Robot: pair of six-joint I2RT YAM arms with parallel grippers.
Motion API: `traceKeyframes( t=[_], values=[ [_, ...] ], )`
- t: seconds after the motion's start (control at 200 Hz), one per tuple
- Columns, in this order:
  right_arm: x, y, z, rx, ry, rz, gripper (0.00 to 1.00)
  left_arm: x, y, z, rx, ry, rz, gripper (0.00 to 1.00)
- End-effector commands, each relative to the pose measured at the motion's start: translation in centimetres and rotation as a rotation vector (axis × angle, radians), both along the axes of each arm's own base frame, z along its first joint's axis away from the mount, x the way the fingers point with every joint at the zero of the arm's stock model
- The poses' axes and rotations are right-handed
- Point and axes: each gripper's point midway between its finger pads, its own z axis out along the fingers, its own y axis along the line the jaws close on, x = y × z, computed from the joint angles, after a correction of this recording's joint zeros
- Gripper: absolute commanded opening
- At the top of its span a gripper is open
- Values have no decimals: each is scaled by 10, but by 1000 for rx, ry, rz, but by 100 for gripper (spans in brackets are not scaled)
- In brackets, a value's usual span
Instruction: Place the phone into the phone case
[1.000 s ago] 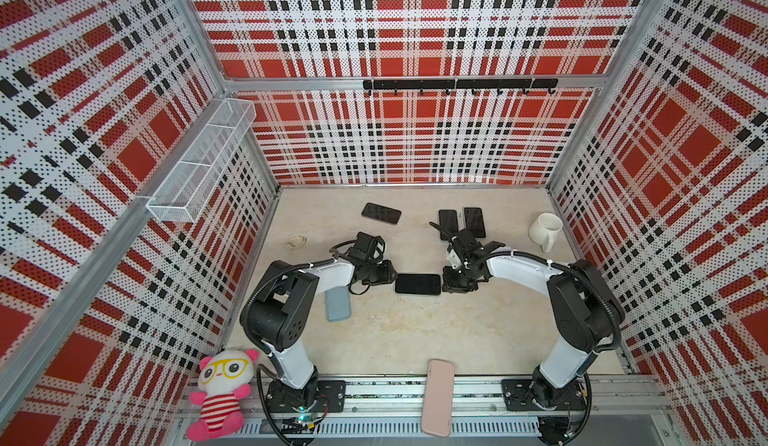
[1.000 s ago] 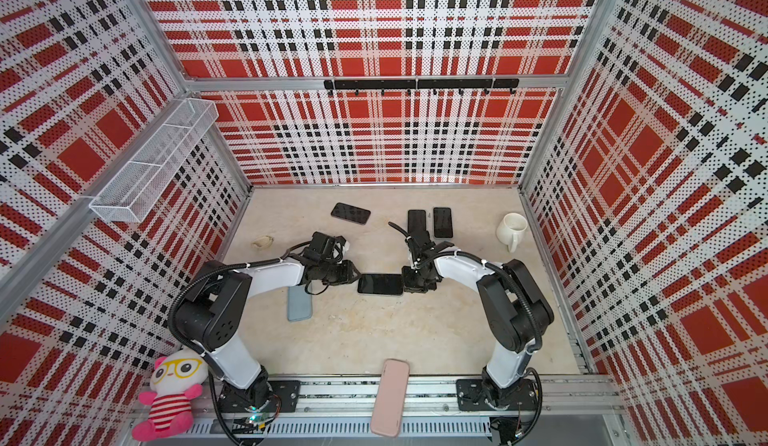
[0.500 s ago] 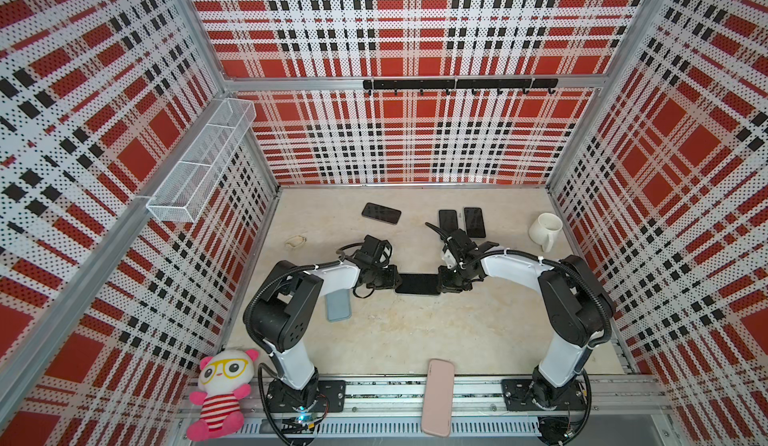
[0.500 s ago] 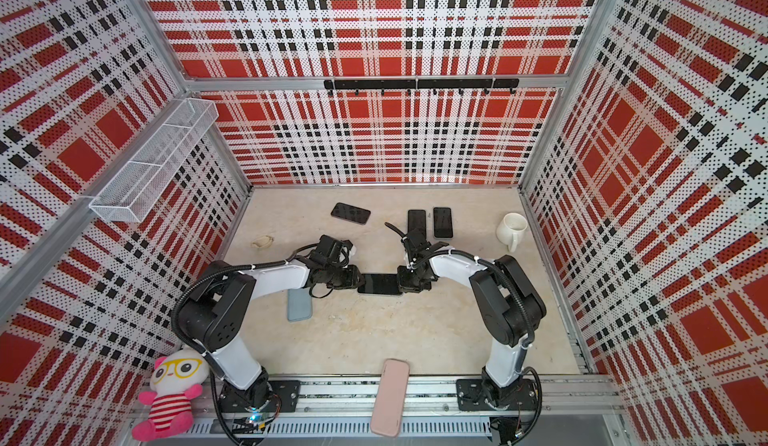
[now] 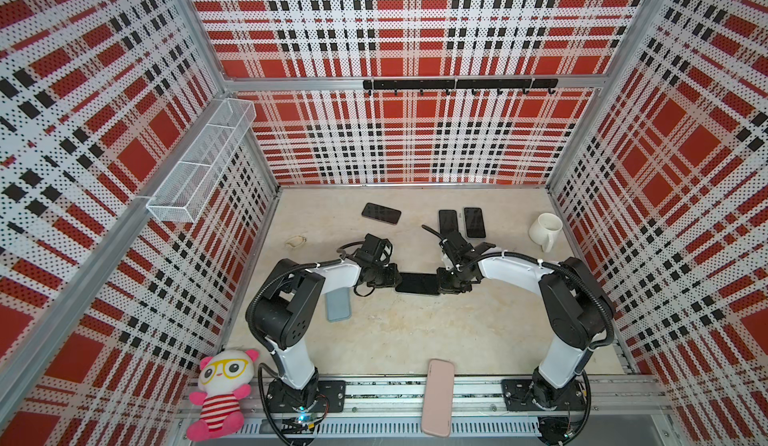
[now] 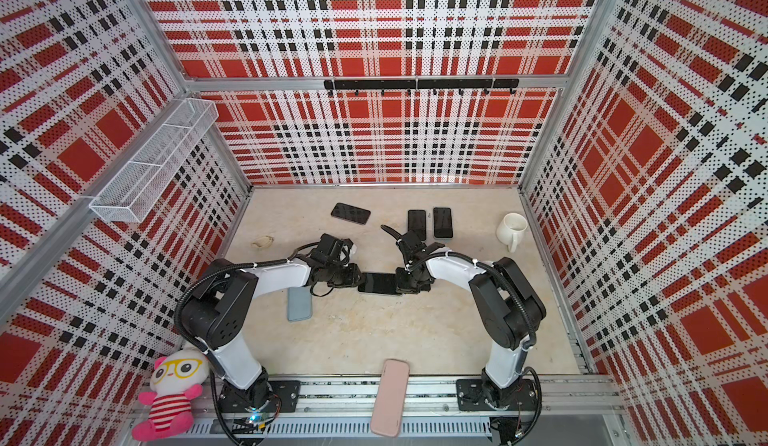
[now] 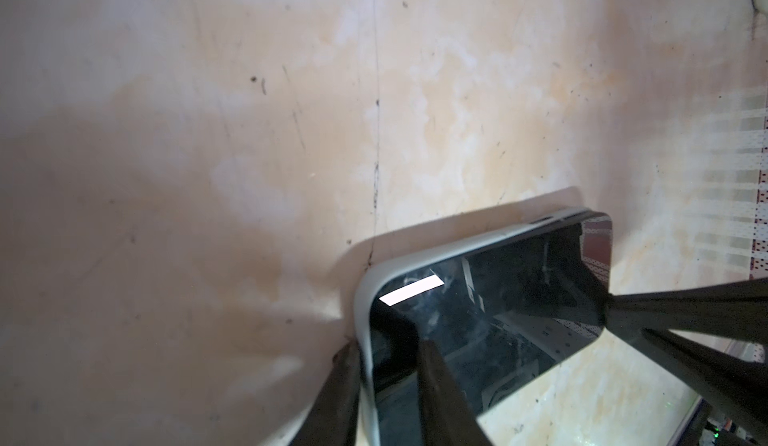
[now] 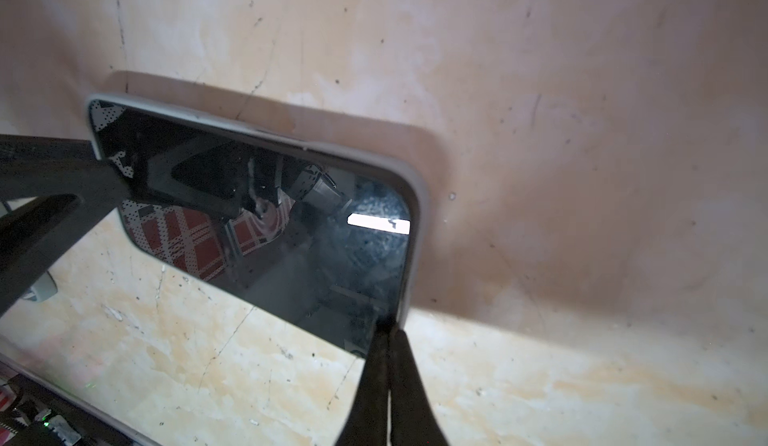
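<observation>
1. Top views: phone (image 5: 417, 284) lies flat at table centre, long axis left-right, between left gripper (image 5: 388, 278) and right gripper (image 6: 402, 283), one at each short end, equally near.
2. Left wrist: fingers (image 7: 432, 386) part open astride phone case (image 7: 362, 319) rim, lower middle; phone partly seated.
3. Right wrist: fingers (image 8: 376, 373) fully closed, tips pressing phone's corner edge, lower centre.

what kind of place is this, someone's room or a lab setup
Most likely a robot test cell, not a home: plaid perforated panels wall it in, two arms are bolted to a metal rail, and several phones lie on the beige table.
</observation>
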Motion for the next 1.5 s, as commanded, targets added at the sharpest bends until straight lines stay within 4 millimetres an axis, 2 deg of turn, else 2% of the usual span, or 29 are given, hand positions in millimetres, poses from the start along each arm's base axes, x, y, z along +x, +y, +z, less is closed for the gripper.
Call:
traceKeyframes(
  t=[0.0, 0.225, 0.271, 0.321, 0.441, 0.561, 0.671, 0.741, 0.802, 0.972, 1.167, 1.298, 1.498],
  values=[
    [-70, -31, -79, -216, 248, 63, 3, -15, -4, -19, 16, 56, -34, 32],
    [-90, -33, -104, -283, 292, 77, 0, -20, -2, -25, 17, 72, -31, 34],
    [-92, -27, -107, -257, 297, 91, 0, -20, -3, -24, 14, 72, -32, 34],
    [-85, -19, -101, -233, 266, 97, 0, -19, -2, -24, 19, 66, -31, 34],
    [-56, -11, -54, -198, 144, 86, 2, -16, -3, -23, 16, 64, -28, 34],
    [-28, -14, 0, -154, 17, 53, 10, -12, -5, -18, 5, 52, -28, 34],
    [-11, -17, 46, -118, -73, 37, 15, -9, -2, -13, 9, 32, -17, 34],
    [-6, -20, 67, -125, -100, 33, 18, -8, -2, -11, 7, 25, -12, 33],
    [-3, -22, 75, -133, -118, 29, 19, -8, -3, -9, -4, 25, -14, 33],
    [12, -18, 69, -93, -131, 8, 19, -7, -5, -3, -15, 13, -20, 32],
    [28, -8, 51, -92, -107, 36, 18, -6, -5, 2, -19, 1, -19, 32],
    [40, -9, 40, -89, -106, 50, 17, -7, -4, 2, -12, -1, -21, 32],
    [48, -1, 25, -86, -85, 76, 16, -6, -3, 1, -4, -1, -25, 32]
  ],
)
